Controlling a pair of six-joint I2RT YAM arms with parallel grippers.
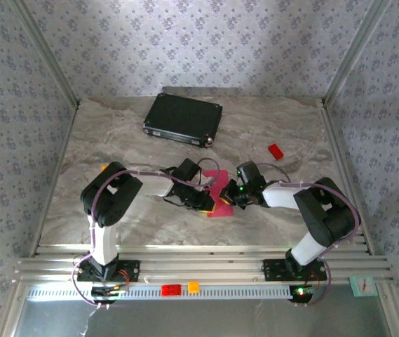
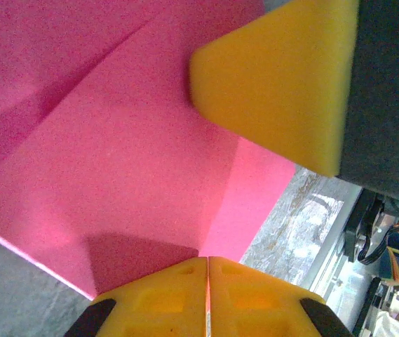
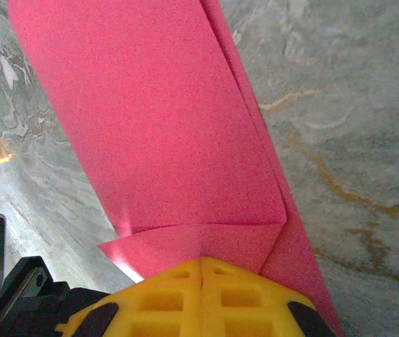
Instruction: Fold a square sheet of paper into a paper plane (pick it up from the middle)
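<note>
The square sheet of paper (image 1: 219,186) is magenta-pink and partly folded, with creases and a turned-over flap. It sits between my two grippers, just in front of the table's middle. In the left wrist view the paper (image 2: 115,154) runs right into my left gripper (image 2: 207,260), whose yellow jaws are nearly shut at its edge. One yellow finger (image 2: 276,77) of the right gripper lies against the sheet from the other side. In the right wrist view my right gripper (image 3: 201,260) is shut on the folded end of the paper (image 3: 164,119). From above, the left gripper (image 1: 205,202) and right gripper (image 1: 226,199) nearly touch.
A black case (image 1: 183,118) lies at the back of the marble table (image 1: 115,140). A small red block (image 1: 275,151) sits to the right and a tiny orange cube (image 1: 104,167) to the left. A metal rail (image 1: 199,267) runs along the near edge.
</note>
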